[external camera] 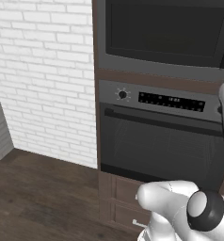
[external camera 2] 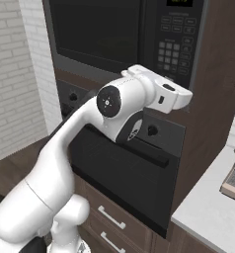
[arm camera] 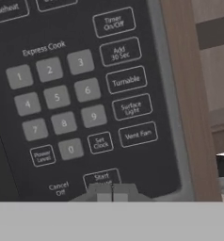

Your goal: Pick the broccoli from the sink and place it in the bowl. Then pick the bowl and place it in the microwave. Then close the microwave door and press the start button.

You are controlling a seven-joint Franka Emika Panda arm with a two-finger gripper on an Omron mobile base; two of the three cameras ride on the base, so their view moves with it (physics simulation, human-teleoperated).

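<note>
The claw [arm camera: 112, 192] covers the lower part of the microwave's Start button [arm camera: 101, 178].

The microwave [arm camera: 85, 94] keypad reads "Express Cook" over digit keys 1 to 9 and 0. Beside them stand "Timer On/Off", "Add 30 Sec", "Turntable", "Surface Light" and "Vent Fan". Below are "Power Level", "Set Clock", "Cancel Off" and "Start"; "Reheat" shows at the top.

A dark wood plank floor [external camera: 34, 197] runs below the white brick wall, and the brown cabinet column [external camera: 115, 200] stands on it. In the right base view, a pale grey countertop [external camera 2: 208, 210] carries 1 beige appliance [external camera 2: 234, 179] at its right edge.
</note>
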